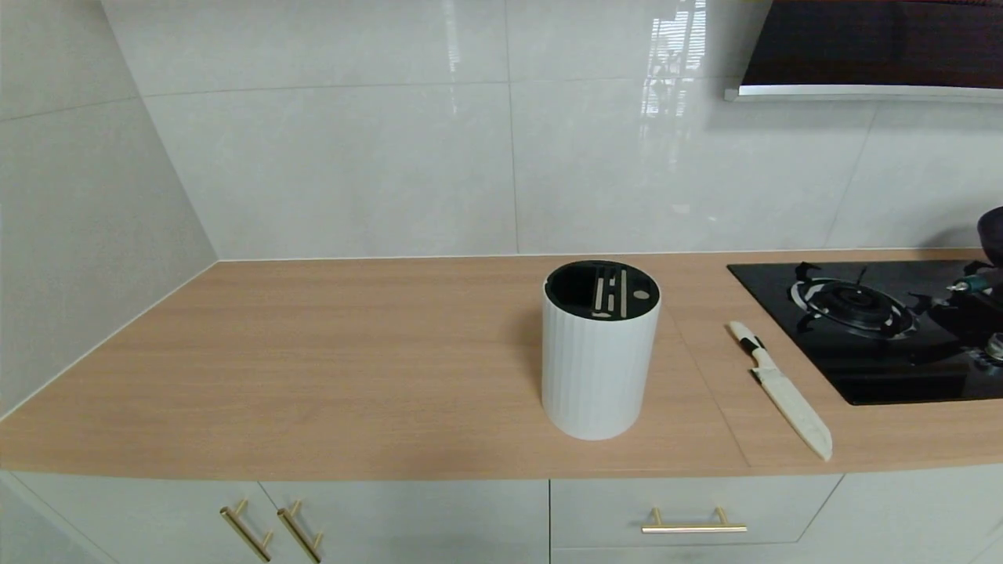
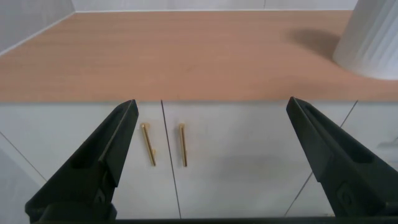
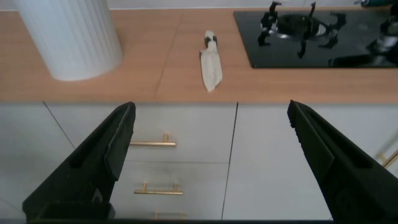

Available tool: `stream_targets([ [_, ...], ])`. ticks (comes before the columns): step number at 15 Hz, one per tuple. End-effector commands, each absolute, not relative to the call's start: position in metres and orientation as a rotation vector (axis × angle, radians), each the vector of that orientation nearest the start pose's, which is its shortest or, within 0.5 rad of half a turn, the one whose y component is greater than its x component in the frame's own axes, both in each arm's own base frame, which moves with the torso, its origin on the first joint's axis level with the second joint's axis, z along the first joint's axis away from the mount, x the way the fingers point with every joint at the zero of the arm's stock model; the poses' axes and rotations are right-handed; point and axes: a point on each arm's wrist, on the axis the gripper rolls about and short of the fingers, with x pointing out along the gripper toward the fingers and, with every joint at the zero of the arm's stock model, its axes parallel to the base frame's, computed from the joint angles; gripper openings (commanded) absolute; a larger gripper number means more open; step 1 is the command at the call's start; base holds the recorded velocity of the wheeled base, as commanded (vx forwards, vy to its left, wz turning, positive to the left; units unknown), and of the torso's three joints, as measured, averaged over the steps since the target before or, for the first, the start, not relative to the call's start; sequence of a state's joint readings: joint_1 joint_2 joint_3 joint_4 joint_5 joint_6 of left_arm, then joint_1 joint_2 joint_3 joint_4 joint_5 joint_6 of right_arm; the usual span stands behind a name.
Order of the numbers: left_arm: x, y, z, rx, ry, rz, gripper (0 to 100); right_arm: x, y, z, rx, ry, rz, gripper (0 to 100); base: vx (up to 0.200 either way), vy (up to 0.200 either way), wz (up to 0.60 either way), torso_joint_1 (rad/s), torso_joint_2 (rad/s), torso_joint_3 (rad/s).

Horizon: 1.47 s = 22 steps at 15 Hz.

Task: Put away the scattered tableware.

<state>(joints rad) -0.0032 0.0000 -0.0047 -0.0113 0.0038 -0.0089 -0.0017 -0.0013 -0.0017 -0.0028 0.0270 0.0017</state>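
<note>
1. The counter (image 1: 313, 376) carries a white ribbed holder (image 1: 599, 368), upright.
2. The left end effector (image 2: 211, 104) and right end effector (image 3: 210, 108) hang released, short of the counter edge.
3. The knife (image 1: 780, 388) lies flat between holder and hob (image 1: 885, 368), beyond the right end effector.

This is a home kitchen. Beyond the right fingers (image 3: 93, 168), a black gas hob (image 1: 862, 329) is set into the wooden countertop (image 1: 353, 368), with a range hood (image 1: 870, 39) above it on the glossy tiled wall (image 1: 353, 157). Just ahead of the left fingers (image 2: 93, 162), white cabinet doors (image 2: 236, 155) carry gold handles (image 2: 182, 144). A knife (image 1: 783, 392) lies beside a white knife block (image 1: 599, 352).
</note>
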Motion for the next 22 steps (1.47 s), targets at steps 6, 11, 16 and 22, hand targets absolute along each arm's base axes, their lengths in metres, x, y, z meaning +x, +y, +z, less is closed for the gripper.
stream_targets([
  [6,-0.023,0.0002,0.0779,-0.009,-0.014,0.001,100,-0.0229,0.0007,0.0762,0.0,-0.005,0.026,100,0.0,0.0,0.0,0.25,-0.56,-0.303],
  [11,-0.023,0.0002,0.0779,-0.009,-0.014,0.001,100,-0.0229,0.0007,0.0762,0.001,-0.005,0.023,100,0.0,0.0,0.0,0.167,-0.37,-0.195],
  [16,-0.0232,0.0002,0.0779,-0.009,-0.015,0.001,100,-0.0229,0.0007,0.0762,0.0,-0.005,0.026,100,0.0,0.0,0.0,0.009,-0.02,-0.009],
  [22,-0.023,0.0002,0.0779,-0.009,-0.014,0.001,100,-0.0229,0.0007,0.0762,0.0,-0.005,0.026,100,0.0,0.0,-0.2,0.001,0.0,0.0],
])
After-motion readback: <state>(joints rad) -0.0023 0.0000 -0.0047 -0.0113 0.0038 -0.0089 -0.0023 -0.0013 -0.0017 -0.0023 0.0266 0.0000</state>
